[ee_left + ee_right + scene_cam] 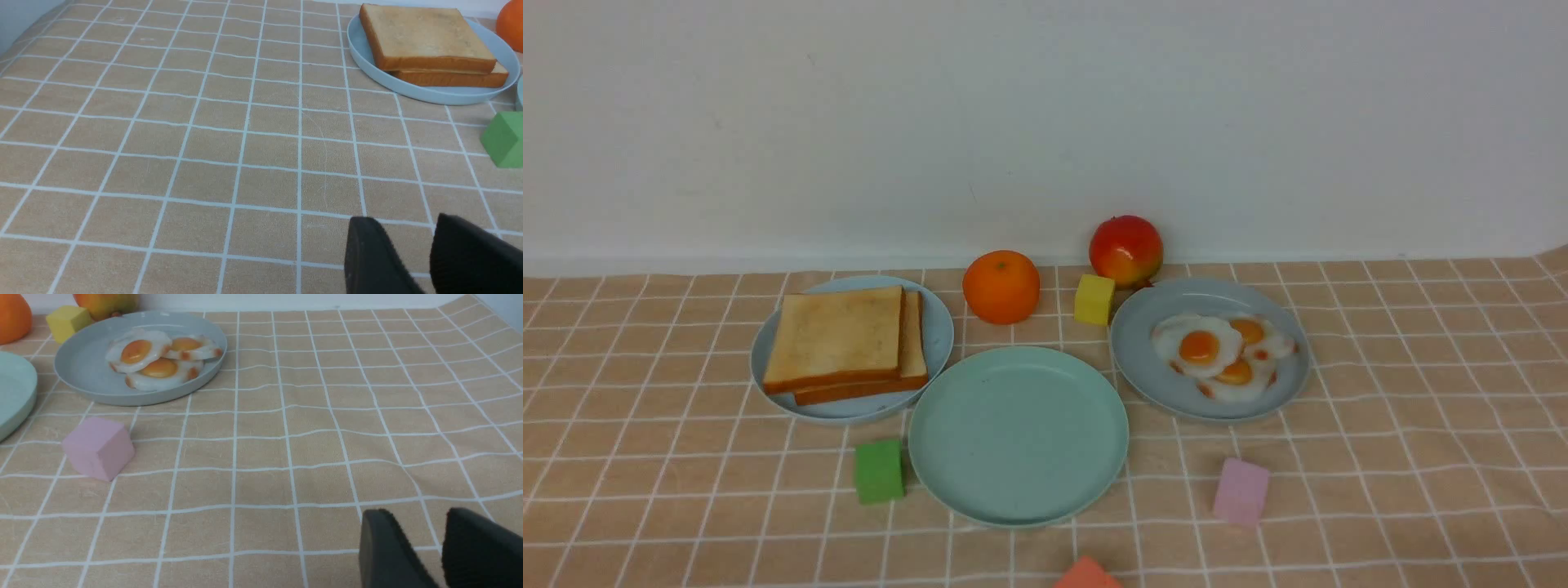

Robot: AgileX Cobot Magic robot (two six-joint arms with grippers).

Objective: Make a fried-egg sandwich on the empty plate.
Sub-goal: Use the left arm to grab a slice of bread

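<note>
No readable text, labels, brands, numbers or signs on anything in any of the three views.

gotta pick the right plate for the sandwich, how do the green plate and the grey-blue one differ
The green plate is mint green; the grey-blue plate is duller and greyer.
The green plate is empty, while the grey-blue plate holds fried eggs.
The green plate sits nearer the robot than the grey-blue plate.
Both are round with low rims.

Front view dim, wall greyish; wrist views brighter, gripper fingertips (369,245) blurred.
</note>
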